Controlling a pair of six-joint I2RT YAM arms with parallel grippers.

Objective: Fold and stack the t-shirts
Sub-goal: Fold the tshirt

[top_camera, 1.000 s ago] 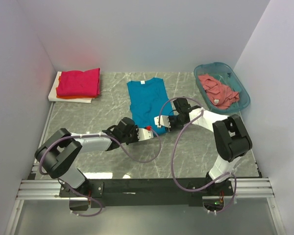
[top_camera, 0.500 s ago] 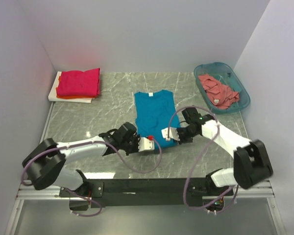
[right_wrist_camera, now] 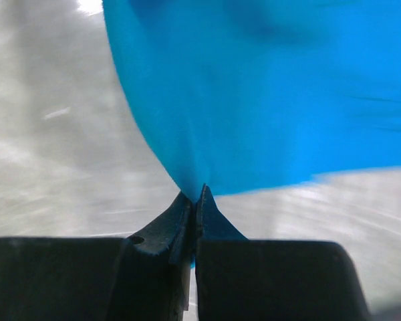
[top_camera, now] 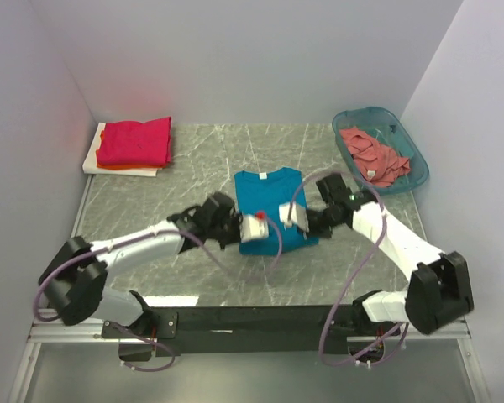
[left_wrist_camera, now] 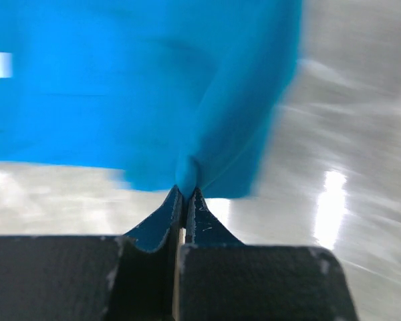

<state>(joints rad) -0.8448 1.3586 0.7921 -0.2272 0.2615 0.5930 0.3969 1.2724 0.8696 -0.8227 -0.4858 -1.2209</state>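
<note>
The teal-blue t-shirt (top_camera: 265, 197) lies mid-table with its collar at the far end. My left gripper (top_camera: 256, 225) is shut on its near left corner and my right gripper (top_camera: 292, 220) on its near right corner. Both hold the cloth raised over the shirt's near half. In the left wrist view the left gripper (left_wrist_camera: 186, 192) pinches a bunched tip of the blue cloth (left_wrist_camera: 154, 87). The right gripper (right_wrist_camera: 196, 192) likewise pinches a tip of the blue cloth (right_wrist_camera: 267, 87). A folded magenta-red t-shirt (top_camera: 135, 141) lies on an orange t-shirt (top_camera: 126, 169) at the far left.
The stack rests on a flat white board (top_camera: 91, 159) by the left wall. A translucent teal basket (top_camera: 406, 138) at the far right holds a crumpled salmon-pink t-shirt (top_camera: 374, 156). Grey marbled table (top_camera: 151, 201) surrounds the shirt; walls close in on three sides.
The right gripper has shut on the teal-blue t-shirt's hem. Both grippers dragged the shirt nearer and to the right, then raised its near edge back over it.
</note>
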